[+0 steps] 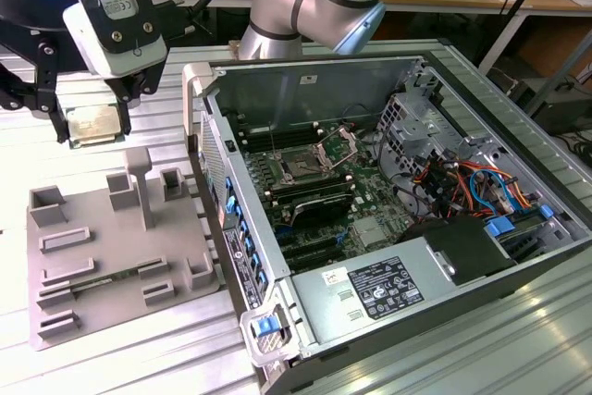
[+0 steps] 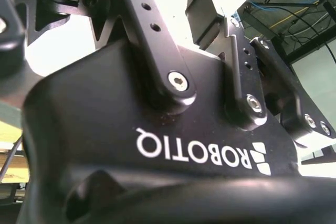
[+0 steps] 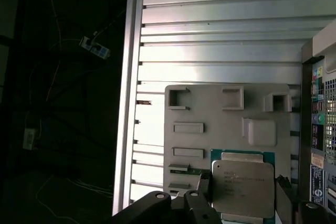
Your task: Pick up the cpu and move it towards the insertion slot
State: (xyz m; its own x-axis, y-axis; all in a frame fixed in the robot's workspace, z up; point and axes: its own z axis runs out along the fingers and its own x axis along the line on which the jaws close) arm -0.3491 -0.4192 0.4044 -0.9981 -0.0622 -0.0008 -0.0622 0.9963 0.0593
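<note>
End effector (image 1: 94, 125) pinches the cpu (image 3: 242, 187) by opposite edges, grey tray (image 1: 97, 224) below it, insertion slot (image 1: 301, 166) well apart inside the case (image 1: 314, 80); cpu seems light, stiff, slick-topped, fragile underneath, so edge grip suits.

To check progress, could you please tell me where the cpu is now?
At the exterior view's left, the cpu hangs in the hand above the grey tray.

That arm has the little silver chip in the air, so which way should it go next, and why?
Probably straight across toward the exterior view's right, keeping its height. The chip hangs gripped in the jaws above the grey tray, while the socket lies open beyond the raised wall of the computer case.
</note>
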